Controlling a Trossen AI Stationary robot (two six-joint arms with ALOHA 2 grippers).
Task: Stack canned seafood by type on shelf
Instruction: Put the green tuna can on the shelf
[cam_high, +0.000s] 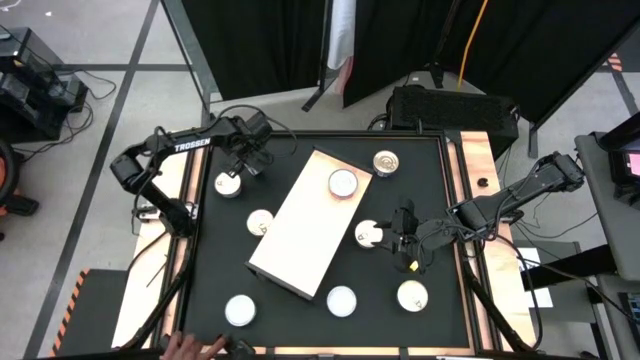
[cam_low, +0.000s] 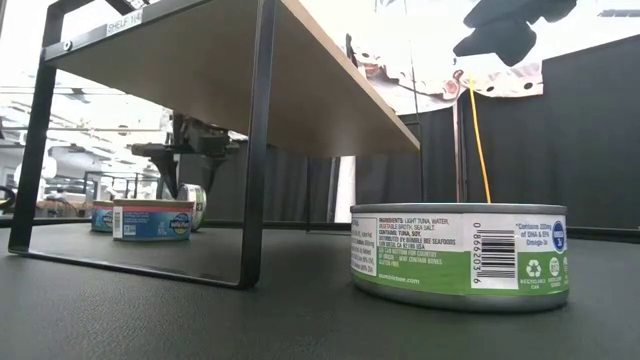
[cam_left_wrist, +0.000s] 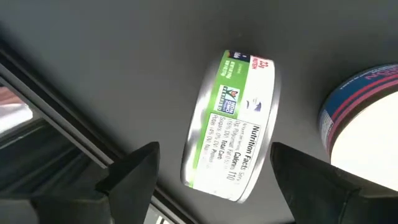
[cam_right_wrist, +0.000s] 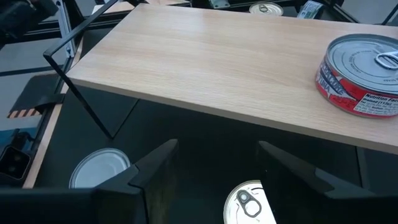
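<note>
Left pincer (cam_high: 237, 168), fingers apart, straddles a green-labelled tin (cam_left_wrist: 231, 126) near the surface's far-left corner; right pincer (cam_high: 400, 238), also apart, seemingly empty.

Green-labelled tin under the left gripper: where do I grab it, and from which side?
Grip the green-labelled tin by its two flat ends, across its narrow thickness, coming straight down. It stands on edge, so those ends offer opposing faces. The left gripper hangs open above, fingers straddling it; mind the blue-banded tin close beside.
</note>
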